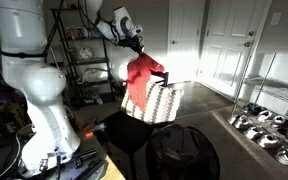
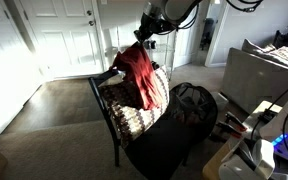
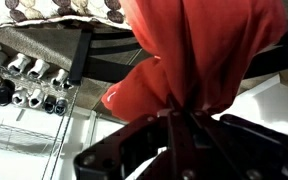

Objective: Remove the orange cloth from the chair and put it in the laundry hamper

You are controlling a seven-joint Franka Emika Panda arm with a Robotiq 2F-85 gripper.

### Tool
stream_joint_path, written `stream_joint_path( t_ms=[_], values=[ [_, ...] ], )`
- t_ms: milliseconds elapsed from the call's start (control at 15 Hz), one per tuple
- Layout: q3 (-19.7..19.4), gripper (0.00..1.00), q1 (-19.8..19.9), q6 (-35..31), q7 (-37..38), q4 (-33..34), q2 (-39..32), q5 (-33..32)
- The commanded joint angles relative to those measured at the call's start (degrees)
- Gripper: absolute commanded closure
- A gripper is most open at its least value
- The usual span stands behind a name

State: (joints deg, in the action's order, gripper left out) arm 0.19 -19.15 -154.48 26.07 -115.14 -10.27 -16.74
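Clearly the gripper (image 1: 136,47) has hold of the orange cloth (image 1: 141,72). In the wrist view its fingers (image 3: 144,135) are drawn narrow around a bunched fold of the fabric (image 3: 199,60), which fills about a third of that picture. The cloth hangs limp from the claw, above the top edge of the chair (image 1: 156,103). Its lower part falls across the cream, white and dark striped cushion in both exterior views. Whether the hanging end rests against the stripes or hangs just clear of them cannot be told.

Seen in an exterior view, the gripper (image 2: 145,38) is above the chair's upper corner, and the cloth (image 2: 139,72) spreads down over the striped cushion (image 2: 149,108). The dark seat sits below it on a dark frame.

The laundry hamper (image 1: 184,150), black with a round rim, stands on the floor just beside the chair, on the side away from the white arm (image 1: 34,80). It shows again in an exterior view (image 2: 191,105), close against the chair's side.

Behind the chair are white panelled doors (image 2: 64,40). Beyond the chair, in the wrist view, pairs of shoes (image 3: 24,82) sit on a wire rack (image 3: 29,140). A strip of the striped cushion (image 3: 54,10) runs along the top edge of that picture.
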Motion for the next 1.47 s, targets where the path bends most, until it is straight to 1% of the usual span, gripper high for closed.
stream_joint_path(
  t_ms=[0, 200, 267, 467, 600, 667, 733, 867, 1067, 1200, 1333, 1400],
  values=[
    [2.58, 0.99, 3.86, -4.41, -2.94, -9.78, 8.68, 3.88],
    [2.89, 0.99, 6.16, -8.17, -0.91, -16.03, 14.75, 4.31],
    [0.68, 0.99, 5.12, -9.21, 0.87, -18.06, 16.86, 3.43],
    [-0.71, 0.99, 7.51, -9.88, 6.62, -22.72, 22.17, 0.1],
    [-1.03, 0.99, 9.33, -9.44, 9.02, -24.44, 24.19, -0.73],
    [-0.98, 0.99, 10.32, -9.17, 10.28, -25.13, 24.93, -1.44],
    [-1.53, 0.99, 10.17, -9.09, 9.4, -25.88, 25.42, -0.14],
    [-2.01, 0.99, 11.14, -9.06, 9.88, -26.86, 25.99, 0.19],
    [-2.07, 0.99, 13.97, -8.82, 13.24, -27.5, 25.69, -1.03],
    [-2.96, 0.99, 15.53, -8.99, 14.42, -28.04, 25.3, -0.11],
    [-3.95, 0.99, 17.55, -9.08, 16.12, -29.91, 26.33, 0.01],
    [-4.02, 0.99, 19.13, -8.98, 17.79, -30.37, 26.45, -0.93]
  ],
)
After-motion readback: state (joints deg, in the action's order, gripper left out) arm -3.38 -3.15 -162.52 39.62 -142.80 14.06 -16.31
